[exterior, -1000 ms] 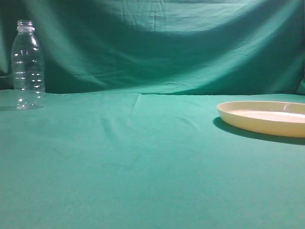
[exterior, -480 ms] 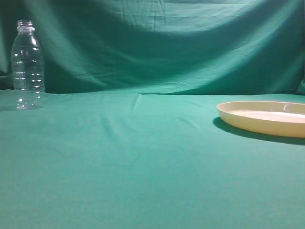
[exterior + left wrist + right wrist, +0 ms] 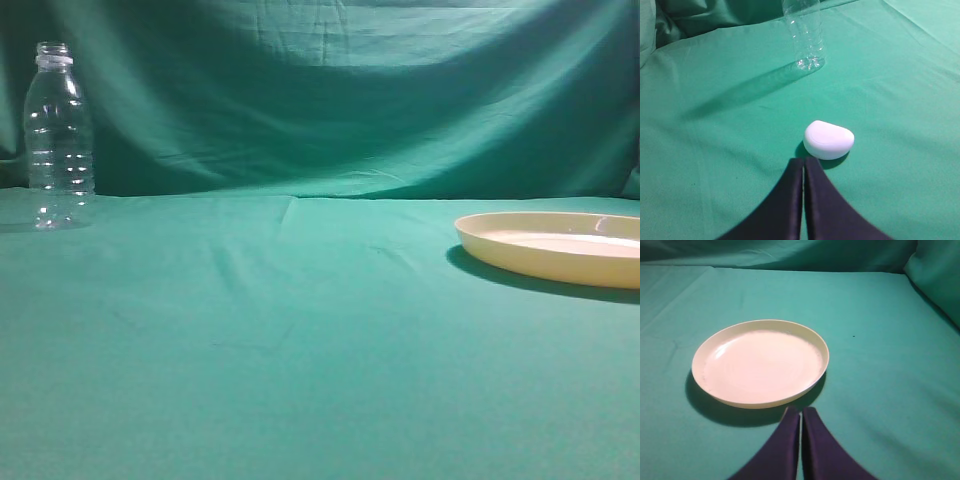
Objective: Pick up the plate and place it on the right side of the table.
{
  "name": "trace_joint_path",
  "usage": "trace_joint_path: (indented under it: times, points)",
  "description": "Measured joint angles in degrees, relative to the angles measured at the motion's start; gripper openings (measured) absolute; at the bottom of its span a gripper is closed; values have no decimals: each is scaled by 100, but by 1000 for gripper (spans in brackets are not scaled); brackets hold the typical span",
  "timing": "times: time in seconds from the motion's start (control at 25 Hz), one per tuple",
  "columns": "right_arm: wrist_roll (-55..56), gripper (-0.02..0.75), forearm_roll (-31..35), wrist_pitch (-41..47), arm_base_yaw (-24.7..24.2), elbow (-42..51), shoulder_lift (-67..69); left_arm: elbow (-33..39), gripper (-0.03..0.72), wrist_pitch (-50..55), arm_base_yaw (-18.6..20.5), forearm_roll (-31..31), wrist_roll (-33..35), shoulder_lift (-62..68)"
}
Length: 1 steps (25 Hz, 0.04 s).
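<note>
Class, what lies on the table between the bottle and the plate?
Nothing: in the exterior view only bare green cloth stretches between the bottle and the plate.

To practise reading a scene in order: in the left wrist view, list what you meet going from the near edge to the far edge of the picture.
Left gripper, fingers pressed together → white rounded object lying on the table → clear plastic bottle standing farthest away.

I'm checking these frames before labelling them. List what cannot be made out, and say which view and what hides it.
- The plate: exterior view, its right part is cut off by the frame edge.
- The bottle: left wrist view, its top is cut off by the upper edge.
- The white rounded object: seen only in the left wrist view; what it is cannot be told.
- Both arms: absent from the exterior view.
</note>
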Motion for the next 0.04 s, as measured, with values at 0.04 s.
trace_joint_path:
  times: [0.04]
  points:
    - [0,0,0,0,0,0,0,0,0,0,0,0,0,0]
